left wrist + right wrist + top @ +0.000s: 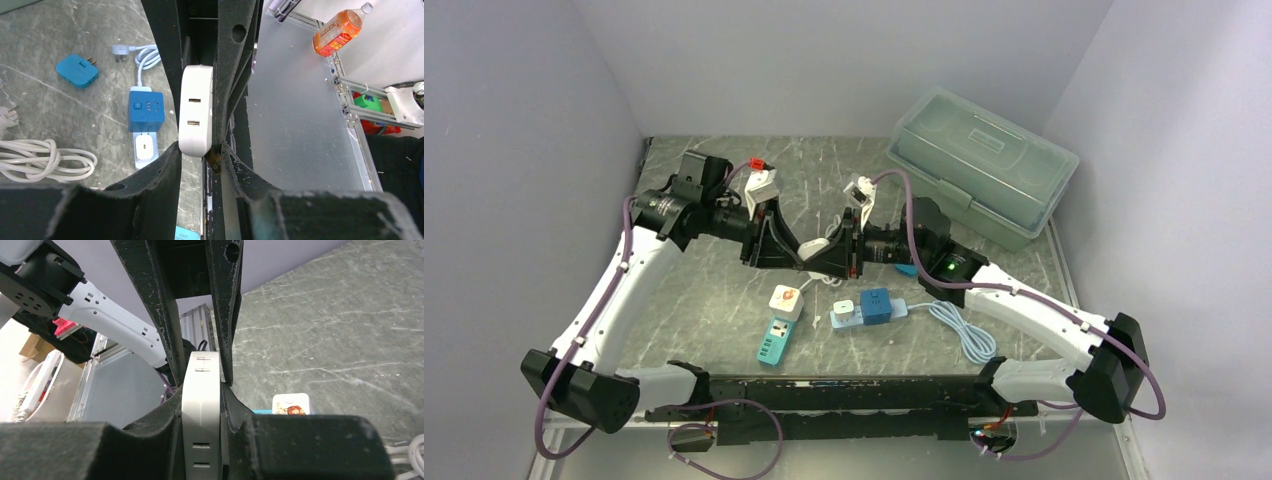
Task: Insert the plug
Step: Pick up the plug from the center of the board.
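Top external view: both arms reach inward and meet above the middle of the grey marbled surface (pixel 714 310), with the left gripper (pixel 796 250) and the right gripper (pixel 832 258) tip to tip. Between them is the white plug adapter (pixel 816 246), held up off the surface.

Left wrist view shows the left fingers (pixel 155 172) rising from 6 o'clock and pressing on either side of the adapter's near end. The right arm's black fingers come down from 12 o'clock and flank its long sides. The face towards this camera carries two small slots. A brass prong (pixel 214 161) pokes out just under that near end, between the left fingertips.

Right wrist view shows the same piece edge-on. The right fingers (pixel 250 422) pinch it along its length, and the left pair touches its far end at 12 o'clock. Both pairs are closed on the adapter; which one bears it I cannot tell.

From the meeting point, seen from above:
- A white socket with a red-orange printed design lies at 7 o'clock, with a teal power strip (pixel 774 342) just past it.
- A blue cube strip (pixel 871 307) lies at 5 o'clock, and its white cable (pixel 964 335) is coiled at 4 o'clock.
- A small blue adapter (pixel 907 268) shows at 3 o'clock, partly hidden under the right arm.
- A translucent green toolbox (pixel 979 160) stands at 2 o'clock with its lid down
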Robot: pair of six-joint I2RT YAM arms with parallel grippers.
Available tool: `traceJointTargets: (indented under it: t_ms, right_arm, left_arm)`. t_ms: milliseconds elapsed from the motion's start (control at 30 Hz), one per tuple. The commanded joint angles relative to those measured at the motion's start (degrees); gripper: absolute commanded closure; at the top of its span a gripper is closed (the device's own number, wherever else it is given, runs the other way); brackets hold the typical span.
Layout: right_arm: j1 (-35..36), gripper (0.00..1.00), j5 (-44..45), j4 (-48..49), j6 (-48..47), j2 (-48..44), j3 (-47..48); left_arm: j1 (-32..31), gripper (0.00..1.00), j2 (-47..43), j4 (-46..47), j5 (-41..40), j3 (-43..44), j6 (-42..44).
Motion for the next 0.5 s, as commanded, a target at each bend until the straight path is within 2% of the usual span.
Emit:
traceJointTargets:
  t_ms: [0,233,300,367,400,467]
  right_arm:
    - [0.17,1.0,-0.63,2.48,-1.54,-2.85,2.0]
    - [-0.42,1.0,-1.85,0.75,-2.82,-3.36,2.76]
    - [-0.73,1.0,-2.76,0.42,-3.03,-3.32,3.03]
    - [-1.0,1.0,-3.51,0.58,-2.79,-3.31,3.2]
    - [-1.06,1.0,-3.88,0.7,-2.69,-3.24,3.3]
    - [-1.14,1.0,-4.41,1.44,-2.05,-3.19,3.32]
  left_arm:
    - [-0.18,0.78,-0.06,-4.55,1.13,2.38,5.25]
    - [-0.18,0.79,0.09,-10.03,2.34,3.22,10.07]
    - [-0.18,0.88,0.32,-11.78,2.62,3.6,11.94]
    - [-0.18,0.9,0.36,-12.05,2.57,3.9,12.11]
    - [-0.18,0.97,0.3,-12.15,2.52,3.91,12.3]
    - [-0.18,1.0,-0.08,-11.02,2.19,3.72,11.14]
